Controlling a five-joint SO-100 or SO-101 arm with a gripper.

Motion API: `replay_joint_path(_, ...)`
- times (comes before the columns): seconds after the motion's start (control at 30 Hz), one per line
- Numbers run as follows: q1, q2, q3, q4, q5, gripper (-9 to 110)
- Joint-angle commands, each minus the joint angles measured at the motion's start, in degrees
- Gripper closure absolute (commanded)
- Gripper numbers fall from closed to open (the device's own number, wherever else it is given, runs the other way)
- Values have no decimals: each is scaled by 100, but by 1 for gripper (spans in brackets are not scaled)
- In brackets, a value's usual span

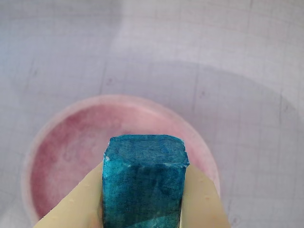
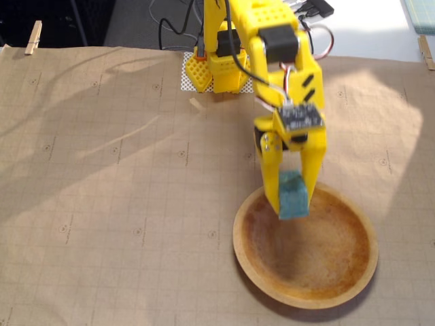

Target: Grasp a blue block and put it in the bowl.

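A: Where is your block point(image 2: 293, 195) now?

B: Pinched between your jaws, one yellow finger point(image 2: 272, 178) on each side, held clear of the worktop point(image 2: 102, 190).

A: And against the bowl point(image 2: 353, 268)?

B: In the fixed view it hangs above the bowl's upper-left part, just inside the rim. The wrist view point(image 1: 142, 185) shows the bowl point(image 1: 71, 142) straight below.

A: Which way does it point?

B: Its longer side seems to run along the fingers, pointing down into the bowl. I judge that letting go here should land it inside.
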Motion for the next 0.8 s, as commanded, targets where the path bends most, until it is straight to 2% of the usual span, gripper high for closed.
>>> replay_joint_path(0.0,26,-237,-844,-141,-62,104)
replay_joint_path(0.6,-53,-2470,-2180,-149,9,103)
replay_joint_path(0.77,-105,-2681,-2338,-141,18,96)
